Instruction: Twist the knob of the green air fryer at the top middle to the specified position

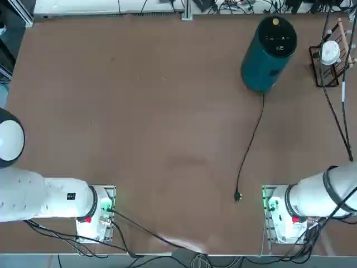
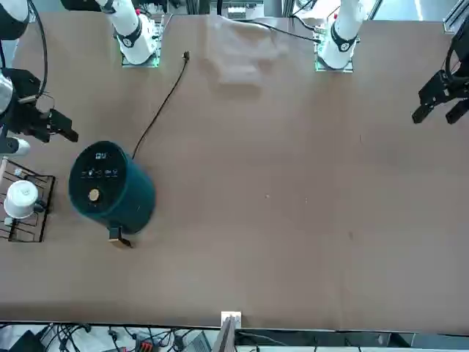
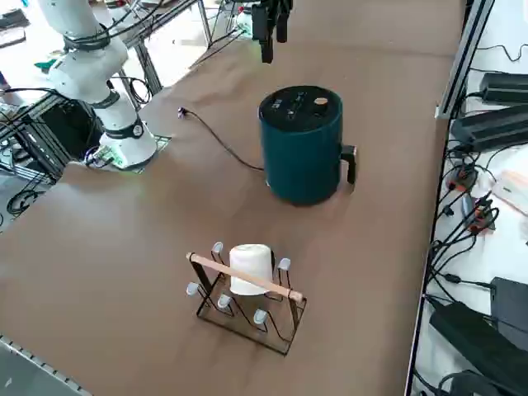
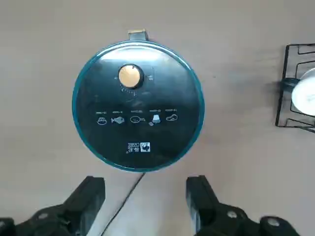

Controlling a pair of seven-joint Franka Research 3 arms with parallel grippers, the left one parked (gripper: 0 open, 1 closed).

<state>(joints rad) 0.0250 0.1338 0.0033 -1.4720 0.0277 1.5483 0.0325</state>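
Brown tabletop runs bare around the fryer [image 1: 266,56], which stands upright at the far edge, with the rack [image 1: 330,56] and its white cup [image 1: 331,52] just beside it. Your gripper [image 4: 145,199] hangs above the fryer, looking straight down at its black top, jaws spread wide and empty. The knob [image 4: 130,75] sits near the rim of that top, on the side nearest the fryer's handle [image 3: 350,164], with small tick marks at its edge. Expect a hard, smooth little disc, likely slick, so pinch it squarely across its width with both fingers [image 4: 88,194] before turning. The fryer looks heavy enough to stay put, but its cord [image 1: 250,146] lies loose on the table toward your base, so it offers no anchoring. Twist gently; a skewed grip could slip off.
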